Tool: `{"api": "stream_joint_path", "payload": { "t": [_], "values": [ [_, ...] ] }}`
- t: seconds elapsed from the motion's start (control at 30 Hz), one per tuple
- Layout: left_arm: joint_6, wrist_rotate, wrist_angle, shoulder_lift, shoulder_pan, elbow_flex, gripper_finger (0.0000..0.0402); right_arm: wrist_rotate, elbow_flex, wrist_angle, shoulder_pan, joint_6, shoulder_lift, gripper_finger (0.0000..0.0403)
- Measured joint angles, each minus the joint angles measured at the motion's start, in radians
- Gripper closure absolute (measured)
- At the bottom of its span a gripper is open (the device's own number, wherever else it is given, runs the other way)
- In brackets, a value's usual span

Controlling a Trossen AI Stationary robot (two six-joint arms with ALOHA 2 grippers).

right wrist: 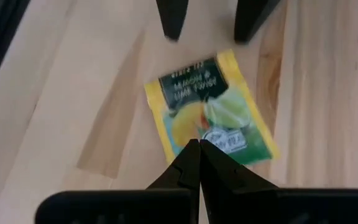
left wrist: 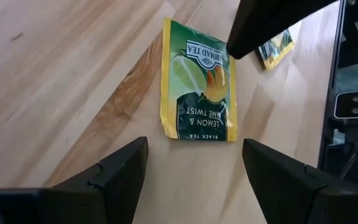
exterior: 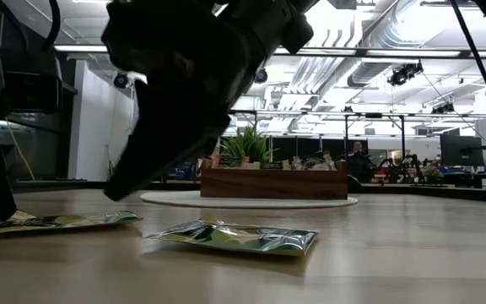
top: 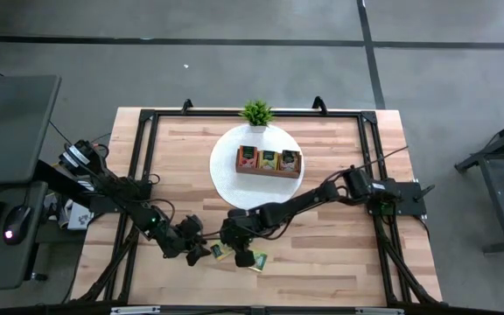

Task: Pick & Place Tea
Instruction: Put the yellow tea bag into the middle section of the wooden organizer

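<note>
Green-yellow tea sachet [left wrist: 197, 84] flat on desk [top: 322, 254] btwn left claw [left wrist: 194, 171], fingers apart, & right claw [right wrist: 199, 163], tips together over its edge; 2nd sachet [top: 257, 260] just beside, tray [top: 269, 163] w/ plant [top: 256, 112] well behind

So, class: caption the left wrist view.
Open left gripper faces a green-and-yellow tea sachet flat on the wooden table.

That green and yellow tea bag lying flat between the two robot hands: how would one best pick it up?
From straight above, pinching across two opposite yellow edges. The tea bag lies flat on the table, so there is no side to grab. The open left hand already faces it.
</note>
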State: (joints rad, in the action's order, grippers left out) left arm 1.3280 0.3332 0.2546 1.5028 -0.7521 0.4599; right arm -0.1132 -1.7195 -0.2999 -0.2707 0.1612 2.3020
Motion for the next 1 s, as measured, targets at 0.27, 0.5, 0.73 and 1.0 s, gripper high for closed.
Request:
{"api": "stream_joint_path", "payload": {
  "t": [0.27, 0.5, 0.73, 1.0],
  "values": [
    [0.064, -0.018, 0.007, 0.000, 0.000, 0.000, 0.0138, 0.003, 0.000, -0.009, -0.001, 0.017, 0.010, 0.0403],
    [0.108, -0.021, 0.008, 0.000, 0.000, 0.000, 0.0138, 0.011, 0.000, -0.010, 0.002, 0.016, 0.010, 0.0403],
    [0.210, -0.003, 0.012, 0.018, 0.000, 0.000, 0.0138, 0.018, 0.000, -0.010, 0.002, 0.019, 0.010, 0.0403],
    [0.225, -0.028, 0.014, 0.019, 0.033, 0.000, 0.0138, 0.017, 0.000, -0.010, 0.002, 0.022, 0.010, 0.0403]
  ]
}}
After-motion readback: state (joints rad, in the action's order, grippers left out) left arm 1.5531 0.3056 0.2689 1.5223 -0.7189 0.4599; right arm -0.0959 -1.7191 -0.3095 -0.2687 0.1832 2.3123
